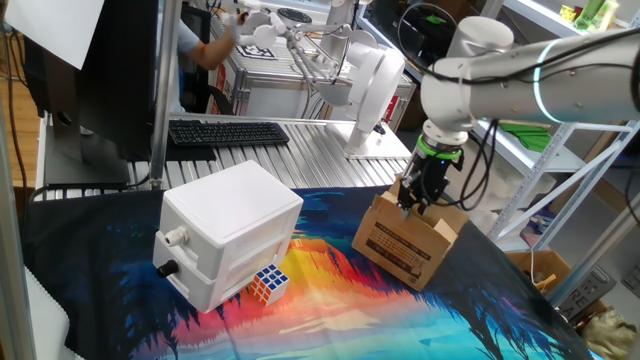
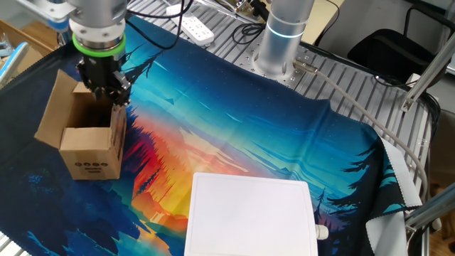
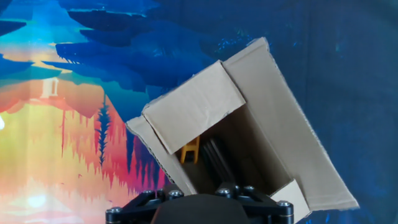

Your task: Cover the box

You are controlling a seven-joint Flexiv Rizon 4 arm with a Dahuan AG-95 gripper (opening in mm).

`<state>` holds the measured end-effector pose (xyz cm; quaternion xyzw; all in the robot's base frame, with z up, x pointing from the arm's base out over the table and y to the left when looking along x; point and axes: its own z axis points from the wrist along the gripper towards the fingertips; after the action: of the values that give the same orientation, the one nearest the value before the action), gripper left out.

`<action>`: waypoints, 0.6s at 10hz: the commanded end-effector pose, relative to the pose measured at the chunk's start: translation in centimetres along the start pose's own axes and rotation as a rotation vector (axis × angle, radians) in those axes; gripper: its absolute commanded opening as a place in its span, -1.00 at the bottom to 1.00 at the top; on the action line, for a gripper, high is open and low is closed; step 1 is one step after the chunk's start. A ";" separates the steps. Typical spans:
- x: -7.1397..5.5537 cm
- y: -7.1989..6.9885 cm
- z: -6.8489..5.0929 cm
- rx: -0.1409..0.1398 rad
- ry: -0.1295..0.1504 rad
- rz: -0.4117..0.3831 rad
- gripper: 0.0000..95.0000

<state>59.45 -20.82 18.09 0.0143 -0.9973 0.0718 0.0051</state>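
Note:
The box is a small brown cardboard carton with black print on its side. It stands open-topped on the colourful cloth, at the left in the other fixed view. My gripper reaches down at the box's top edge, with its fingers at the upright side flap. In the hand view I look down into the open box. One flap is folded partly over the opening, and a dark object lies inside next to something small and yellow. The gap between the jaws is not clear in any view.
A larger white plastic box with knobs sits on the cloth to the left, with a Rubik's cube against its front. A black keyboard lies behind it. The arm's base stands at the cloth's far edge.

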 end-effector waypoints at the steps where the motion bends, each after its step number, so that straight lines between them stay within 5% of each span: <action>1: 0.4 0.1 -0.1 0.003 -0.009 0.001 0.20; 6: 0.4 0.1 0.0 0.019 -0.018 -0.110 0.20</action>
<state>59.39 -20.75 18.09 0.0614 -0.9952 0.0763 0.0038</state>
